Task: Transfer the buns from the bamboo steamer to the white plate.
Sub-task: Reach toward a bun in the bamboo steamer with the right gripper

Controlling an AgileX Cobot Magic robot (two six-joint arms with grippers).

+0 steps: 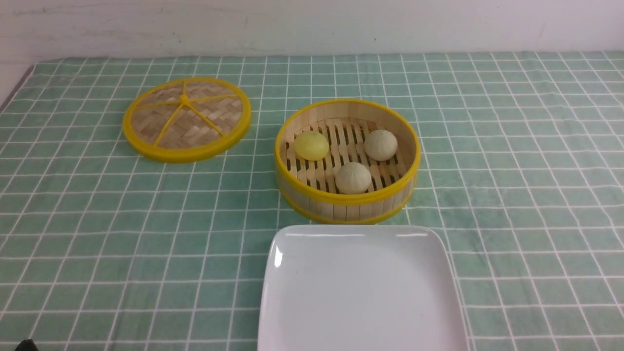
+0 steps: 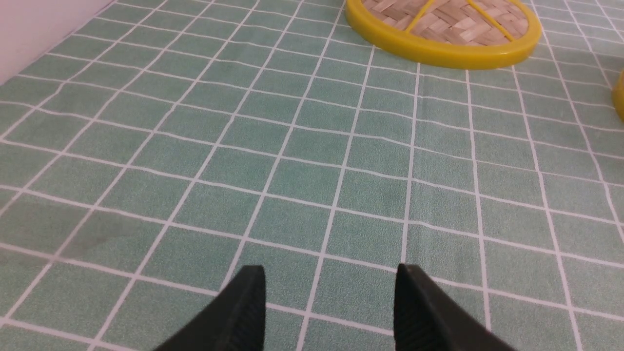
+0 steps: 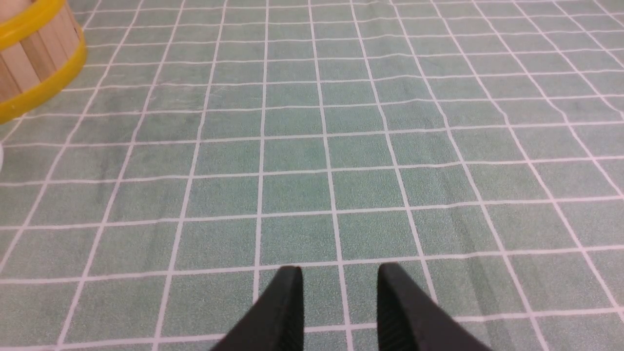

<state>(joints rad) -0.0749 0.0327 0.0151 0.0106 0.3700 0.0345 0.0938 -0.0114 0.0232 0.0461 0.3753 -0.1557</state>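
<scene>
The left end effector hangs low over the bench, its two black fingers spread wide with nothing between them but the green checked cloth. The right end effector sits just as low on the other side. Its jaws stand apart by a narrower gap and are likewise empty.

All three buns lie in the bamboo steamer, which stands uncovered about mid-bench, a shade toward the right edge. The pale yellow bun rests at the basket's left. One cream bun sits at its right and the other cream bun is nearest the robot. None touches another.

The white plate waits bare just beside the steamer's near wall, running down to the bench's near edge. The woven lid lies flat toward the far left corner, well apart from the basket.

No bun has yet been moved. The buns are round domes with no long axis to line up on, so the coming reach likely turns on side alone. The right wrist view takes in a stretch of the steamer's slatted wall, while the left wrist view faces the lid and catches only a yellow sliver at its margin. The right arm therefore looks the nearer, with the basket forward of it and inward, toward bench centre.
</scene>
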